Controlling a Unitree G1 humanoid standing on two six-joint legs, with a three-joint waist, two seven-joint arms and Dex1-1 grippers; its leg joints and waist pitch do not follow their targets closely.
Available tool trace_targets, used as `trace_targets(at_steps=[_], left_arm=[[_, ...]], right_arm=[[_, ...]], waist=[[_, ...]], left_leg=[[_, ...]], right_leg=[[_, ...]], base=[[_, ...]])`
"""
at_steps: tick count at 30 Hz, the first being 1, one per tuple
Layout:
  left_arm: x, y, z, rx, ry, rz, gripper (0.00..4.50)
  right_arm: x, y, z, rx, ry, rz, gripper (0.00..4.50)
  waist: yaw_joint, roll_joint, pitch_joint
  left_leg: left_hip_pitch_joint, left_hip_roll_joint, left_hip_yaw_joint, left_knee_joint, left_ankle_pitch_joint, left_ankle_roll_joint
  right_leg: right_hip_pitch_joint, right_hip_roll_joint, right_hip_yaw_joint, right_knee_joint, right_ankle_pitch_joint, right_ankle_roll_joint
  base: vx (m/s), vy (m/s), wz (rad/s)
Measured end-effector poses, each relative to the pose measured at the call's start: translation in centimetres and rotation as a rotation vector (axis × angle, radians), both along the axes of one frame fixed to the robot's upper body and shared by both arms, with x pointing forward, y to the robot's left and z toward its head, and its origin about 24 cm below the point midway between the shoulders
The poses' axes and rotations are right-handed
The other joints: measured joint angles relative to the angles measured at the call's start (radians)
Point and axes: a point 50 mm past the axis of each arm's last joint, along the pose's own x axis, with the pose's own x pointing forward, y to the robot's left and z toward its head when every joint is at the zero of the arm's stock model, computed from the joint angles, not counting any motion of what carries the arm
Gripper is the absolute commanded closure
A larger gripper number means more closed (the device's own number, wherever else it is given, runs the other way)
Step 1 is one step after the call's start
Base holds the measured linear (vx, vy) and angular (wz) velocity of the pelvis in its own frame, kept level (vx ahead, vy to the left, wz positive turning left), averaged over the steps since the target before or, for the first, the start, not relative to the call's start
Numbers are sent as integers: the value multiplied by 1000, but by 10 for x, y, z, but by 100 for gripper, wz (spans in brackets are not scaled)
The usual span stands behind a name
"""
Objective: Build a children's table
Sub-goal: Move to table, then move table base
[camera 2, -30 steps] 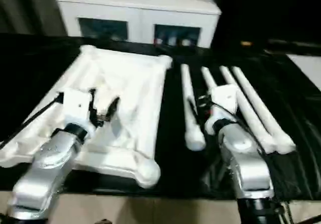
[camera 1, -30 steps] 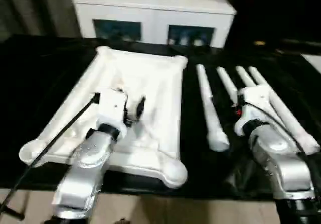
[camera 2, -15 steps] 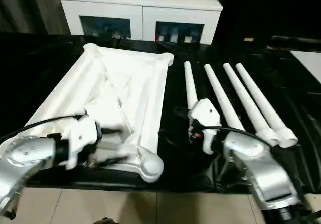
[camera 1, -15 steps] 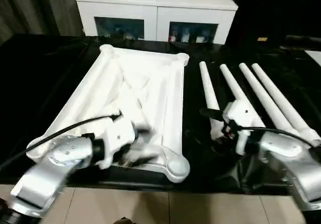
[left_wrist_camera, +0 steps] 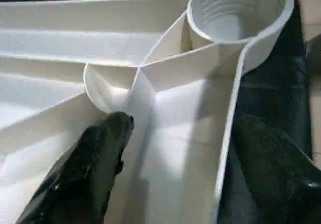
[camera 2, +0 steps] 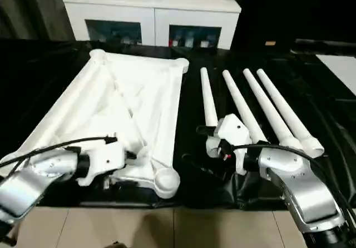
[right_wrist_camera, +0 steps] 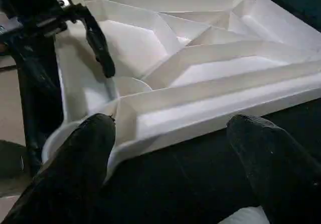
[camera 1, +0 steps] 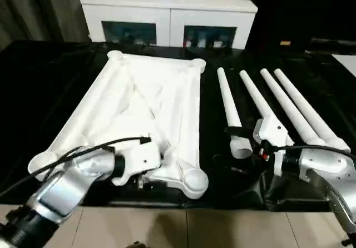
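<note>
The children's table lies in parts on the black-draped table. Its white tabletop (camera 1: 150,98) is upside down, ribs up. Four white legs (camera 1: 256,100) lie side by side to its right. My left gripper (left_wrist_camera: 185,126) is open at the tabletop's near edge, beside the near right corner socket (left_wrist_camera: 235,8). One finger is inside the ribs and the other is outside the rim. My right gripper (camera 1: 228,149) is open and points left toward the tabletop (right_wrist_camera: 200,68). It hovers by the thick end of the leftmost leg (camera 1: 227,106) and grips nothing.
A white glass-door cabinet (camera 1: 167,14) stands behind the black-draped work table (camera 1: 55,81). Tiled floor (camera 1: 183,231) shows below the table's near edge. A black strip of cloth separates the tabletop from the legs. The left gripper (right_wrist_camera: 95,43) also appears in the right wrist view.
The left gripper came from over the tabletop's middle down to its near edge by the corner socket. The right gripper swung off the legs toward the leftmost leg's thick end. The camera also shifted.
</note>
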Motion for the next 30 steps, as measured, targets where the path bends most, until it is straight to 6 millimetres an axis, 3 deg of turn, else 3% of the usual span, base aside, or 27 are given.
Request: trace_targets(at_steps=[9, 15, 17, 21, 22, 26, 30], left_arm=[[34, -10, -11, 2, -119, 203, 80], [44, -14, -15, -10, -143, 237, 80], [46, -18, -15, -39, -149, 263, 80], [36, -25, -8, -166, -122, 275, 80], [32, -28, -2, -207, -123, 258, 71], [17, -21, 25, -322, -123, 230, 71], [5, -11, 33, -306, -80, 178, 71]], right_arm=[[2, -3, -1, -30, -30, -41, 51], [17, -4, -3, -20, -78, -239, 51], [29, -11, 2, -2, -48, -381, 51], [51, -16, 6, 75, 85, -598, 51], [54, -16, 4, 82, 117, -629, 23], [78, -9, -5, 47, 221, -736, 6], [97, 0, -9, 28, 315, -771, 6]], waist=[[-5, 6, -4], [-7, 8, -4], [-7, 8, -4], [-13, 12, -3], [-13, 16, -3], [-18, 19, -3], [-18, 20, -3]], left_leg=[[-2, 8, 9, -1, 0, 0], [-2, 8, 11, -1, 1, 1], [-2, 8, 12, -1, 1, 1], [-5, 8, 12, -1, 3, -2], [-8, 8, 12, -1, 3, -2], [-24, 9, 13, -3, 11, 5], [-25, 9, 13, -5, 13, 3]], right_leg=[[-1, 0, -1, 0, -1, 2], [-2, 1, 0, -4, -1, 2], [-2, 0, 1, -4, -1, 1], [-5, 1, 0, -5, -1, 1], [-9, 1, 0, -4, -1, 1], [-26, 1, -1, -1, -1, 1], [-30, 1, -1, 2, -1, 1]], base=[[0, 0, 0], [0, 0, 0], [0, 0, 0], [0, 0, 0], [0, 0, 0], [0, 0, 0], [0, 0, 0]])
